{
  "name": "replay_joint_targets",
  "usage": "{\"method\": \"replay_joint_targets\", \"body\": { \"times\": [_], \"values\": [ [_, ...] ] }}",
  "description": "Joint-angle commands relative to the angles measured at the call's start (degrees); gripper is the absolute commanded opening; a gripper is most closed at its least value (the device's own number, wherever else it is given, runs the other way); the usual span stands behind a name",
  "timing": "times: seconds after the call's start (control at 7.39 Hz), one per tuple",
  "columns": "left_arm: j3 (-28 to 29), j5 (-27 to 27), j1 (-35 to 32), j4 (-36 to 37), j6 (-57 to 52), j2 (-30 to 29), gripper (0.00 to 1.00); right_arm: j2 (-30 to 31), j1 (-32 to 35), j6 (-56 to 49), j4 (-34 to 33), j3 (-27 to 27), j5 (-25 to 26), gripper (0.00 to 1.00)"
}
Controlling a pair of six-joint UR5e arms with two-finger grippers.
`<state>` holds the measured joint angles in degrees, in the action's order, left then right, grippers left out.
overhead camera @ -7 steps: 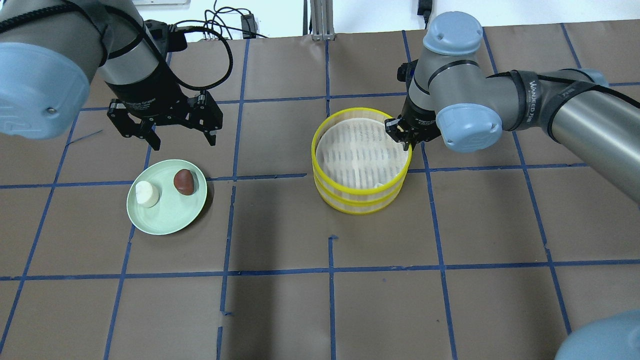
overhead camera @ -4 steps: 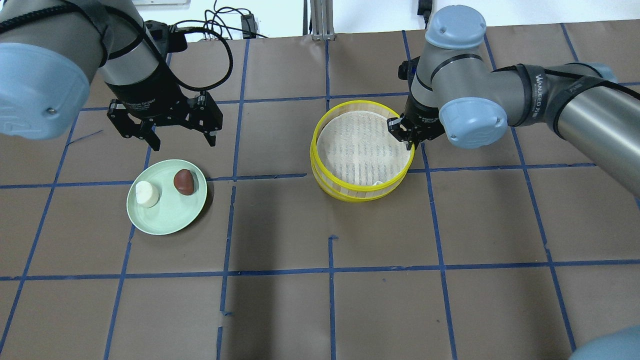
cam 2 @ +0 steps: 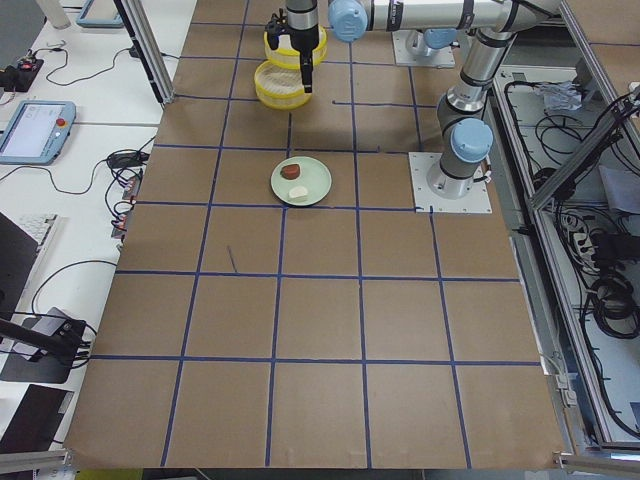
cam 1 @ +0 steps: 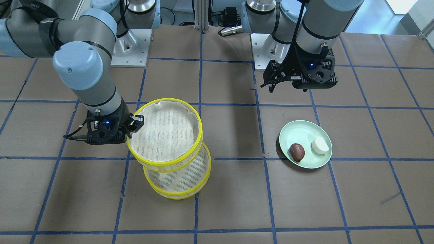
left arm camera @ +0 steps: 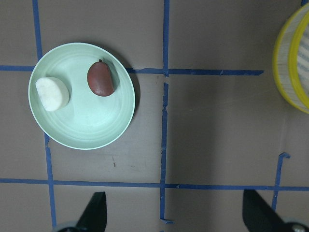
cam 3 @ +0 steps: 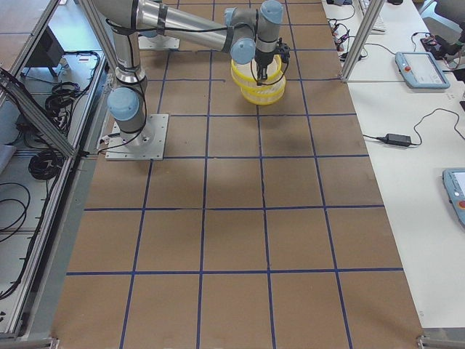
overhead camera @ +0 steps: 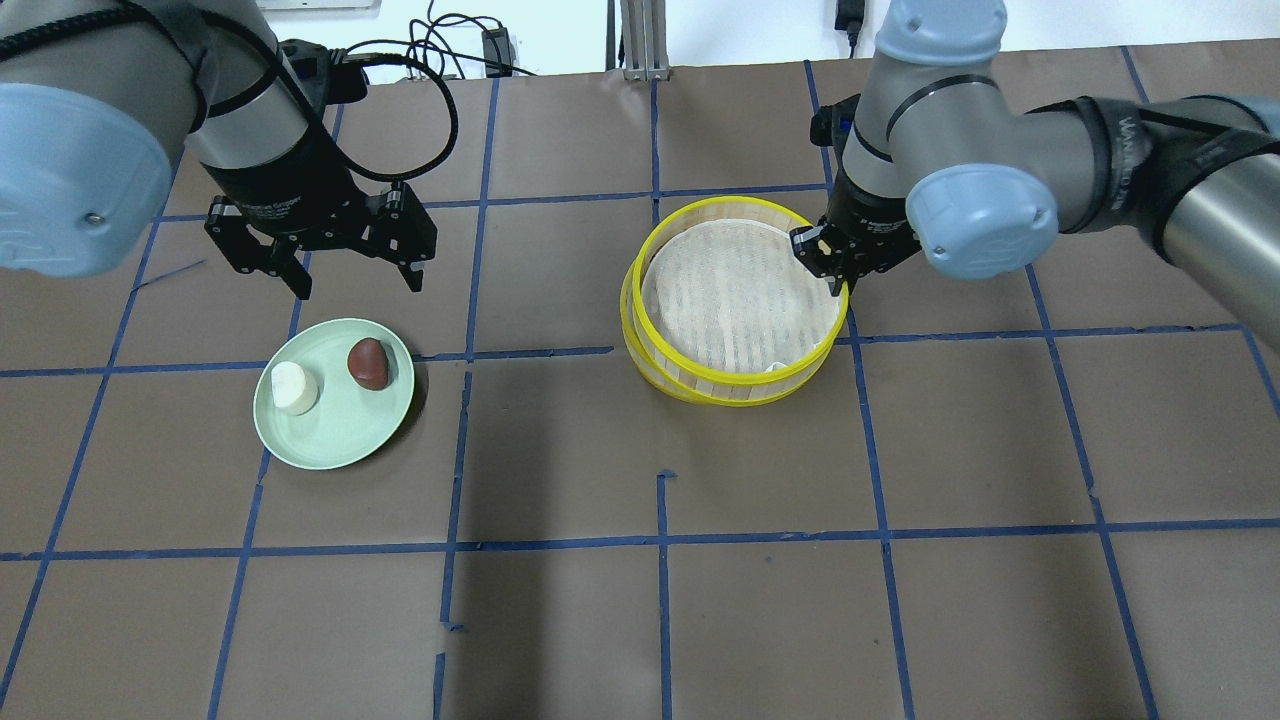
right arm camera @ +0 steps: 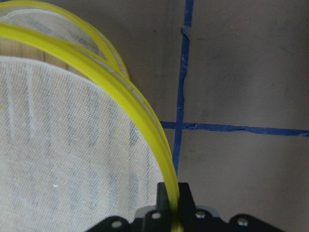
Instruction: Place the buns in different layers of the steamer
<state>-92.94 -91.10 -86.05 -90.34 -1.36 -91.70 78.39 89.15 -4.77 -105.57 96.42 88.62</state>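
My right gripper point(overhead camera: 832, 262) point(cam 1: 133, 126) is shut on the yellow rim of the upper steamer layer point(overhead camera: 738, 285) point(cam 1: 162, 130) and holds it lifted and tilted above the lower layer point(cam 1: 181, 181) point(overhead camera: 690, 385), which stays on the table. The wrist view shows the pinched rim point(right arm camera: 145, 121). The white bun point(overhead camera: 294, 387) point(cam 1: 320, 145) point(left arm camera: 52, 93) and the reddish-brown bun point(overhead camera: 368, 362) point(cam 1: 297, 151) point(left arm camera: 101, 79) lie on the pale green plate point(overhead camera: 330, 435) point(cam 1: 298, 130) point(left arm camera: 91, 130). My left gripper point(overhead camera: 345, 265) point(cam 1: 298, 81) is open and empty, hovering behind the plate.
Brown paper with a blue tape grid point(overhead camera: 660, 540) covers the table. Cables point(overhead camera: 430, 50) and a metal post point(overhead camera: 640, 40) sit at the far edge. The arm bases point(cam 1: 132, 44) stand at the robot's side.
My right gripper has lifted the upper layer off the lower one and shifted it up and to the right. The left gripper and the buns stay about where they were.
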Motion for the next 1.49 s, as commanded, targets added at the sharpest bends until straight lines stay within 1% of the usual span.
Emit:
{"method": "replay_joint_targets", "body": {
  "times": [0.0,0.14,0.27,0.41,0.54,0.68,0.81,0.95,1.08,1.22,1.35],
  "values": [
    [-3.63,0.4,10.33,4.35,-5.39,-3.3,1.0,0.27,-6.76,-5.92,1.51,-0.53,0.67,0.09],
    [-6.61,0.4,13.16,8.21,-5.66,-5.05,1.0,0.27,-9.23,-8.73,0.99,-0.27,3.37,0.09],
    [-9.86,-0.21,14.67,13.99,-8.28,-6.38,0.99,0.1,-11.69,-13.81,0.29,-0.27,3.31,0.09],
    [-12.76,0.39,17.38,18.4,-9.17,-7.26,0.99,-0.34,-13.02,-14.56,0.19,-0.09,3.31,0.09],
    [-15.32,0.31,18.89,21.75,-11.97,-8.84,0.95,-0.25,-13.73,-14.65,0.28,0.0,3.14,0.09],
    [-16.65,0.48,20.12,27.96,-16.0,-12.77,0.95,-0.34,-13.82,-14.74,0.28,0.95,2.96,0.09],
    [-16.66,0.57,20.22,29.68,-16.04,-14.81,0.95,-0.34,-13.82,-14.83,0.19,1.22,3.14,0.09],
    [-16.66,2.05,20.22,29.78,-16.04,-15.18,0.9,-0.25,-13.82,-14.48,0.19,1.31,3.14,0.09],
    [-17.01,3.46,20.22,29.7,-16.12,-16.31,0.8,-0.43,-13.82,-14.74,0.1,1.23,3.14,0.09],
    [-17.01,3.65,20.22,29.78,-16.13,-16.32,0.8,-0.34,-13.82,-14.74,0.19,1.31,3.22,0.1],
    [-17.19,3.74,20.13,29.78,-16.21,-16.5,0.76,-0.34,-13.82,-14.83,0.19,1.32,3.31,0.1]
  ]
}}
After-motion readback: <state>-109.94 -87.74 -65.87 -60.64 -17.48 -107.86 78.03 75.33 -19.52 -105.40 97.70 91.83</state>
